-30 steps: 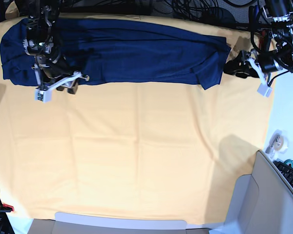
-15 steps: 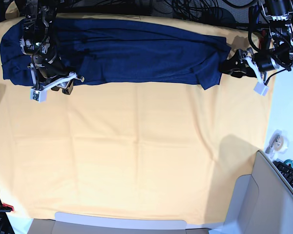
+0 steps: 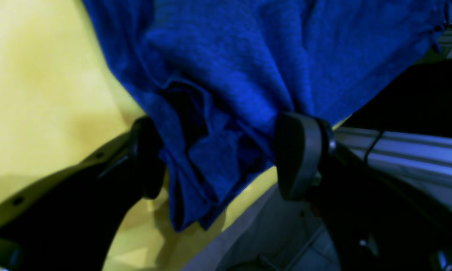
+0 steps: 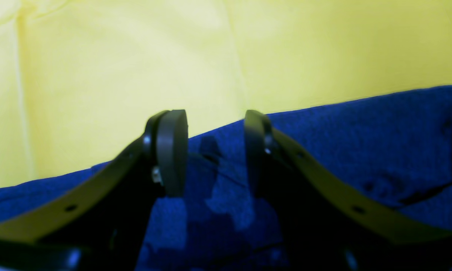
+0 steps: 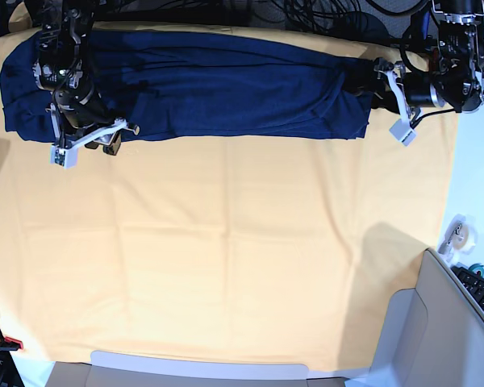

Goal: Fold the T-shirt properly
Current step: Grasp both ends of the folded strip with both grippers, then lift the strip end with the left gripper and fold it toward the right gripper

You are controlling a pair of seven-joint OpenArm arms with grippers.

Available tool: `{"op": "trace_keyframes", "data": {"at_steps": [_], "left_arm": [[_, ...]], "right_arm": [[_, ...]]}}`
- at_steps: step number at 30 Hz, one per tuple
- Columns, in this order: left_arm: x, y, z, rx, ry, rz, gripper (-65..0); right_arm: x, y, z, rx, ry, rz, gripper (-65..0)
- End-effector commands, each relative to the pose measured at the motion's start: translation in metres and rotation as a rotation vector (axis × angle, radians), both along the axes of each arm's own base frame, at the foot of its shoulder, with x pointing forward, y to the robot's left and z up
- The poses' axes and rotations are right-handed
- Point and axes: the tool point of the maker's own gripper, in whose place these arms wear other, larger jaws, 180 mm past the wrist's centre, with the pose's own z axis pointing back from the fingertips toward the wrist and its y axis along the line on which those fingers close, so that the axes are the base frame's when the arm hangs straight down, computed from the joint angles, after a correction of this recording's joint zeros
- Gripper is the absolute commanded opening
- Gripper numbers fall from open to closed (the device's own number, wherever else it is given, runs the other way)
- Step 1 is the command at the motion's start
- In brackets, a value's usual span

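Both grippers at the shirt

Left gripper spread wide around a bunched shirt end; right gripper half-spread above the fabric, holding nothing, over the cloth.

Both arms reach along the far side. Left gripper angled down, jaws spread wide, a bunched fold of the T-shirt lying between the pads. Right gripper hangs over the shirt's other end, angled down, jaws parted about halfway, nothing between the pads.
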Motion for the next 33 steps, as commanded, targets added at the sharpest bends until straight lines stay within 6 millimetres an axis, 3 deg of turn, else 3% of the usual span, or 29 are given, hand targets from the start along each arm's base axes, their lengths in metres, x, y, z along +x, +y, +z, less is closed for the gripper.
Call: {"op": "trace_keyframes", "data": {"at_steps": [1, 6, 12, 15, 19, 20, 25, 29, 33], "left_arm": [[0.0, 0.0, 0.002, 0.007, 0.0, -0.023, -24.8], [-0.013, -0.001, -0.017, -0.007, 0.082, -0.013, -25.6], [-0.007, -0.005, -0.022, -0.018, 0.1, -0.022, -31.9], [-0.005, -0.005, -0.021, -0.02, 0.094, -0.018, -42.4], [0.01, -0.005, -0.014, -0.022, 0.057, -0.016, -64.2], [0.012, -0.005, -0.013, -0.023, 0.052, -0.016, -65.0], [0.029, -0.006, 0.021, 0.0, -0.092, -0.04, -65.0], [0.036, -0.026, 0.059, 0.022, -0.243, -0.129, -65.0], [0.034, -0.05, 0.078, 0.01, -0.319, -0.208, -65.0]], "right_arm": [[0.006, -0.002, 0.01, -0.014, -0.041, 0.005, -40.1], [0.006, 0.0, 0.009, -0.011, -0.04, 0.008, -40.1], [0.004, -0.003, 0.008, -0.018, -0.034, 0.003, -40.1], [0.003, -0.003, 0.008, -0.018, -0.032, 0.003, -40.1], [0.002, -0.003, 0.007, -0.018, -0.029, 0.003, -40.1], [0.003, -0.005, 0.008, -0.021, -0.032, 0.0, -40.2], [-0.004, -0.046, 0.014, -0.064, -0.039, -0.102, -40.2], [-0.014, -0.075, 0.018, -0.096, -0.039, -0.178, -40.2], [-0.026, -0.097, 0.02, -0.123, -0.029, -0.236, -40.2]]}}
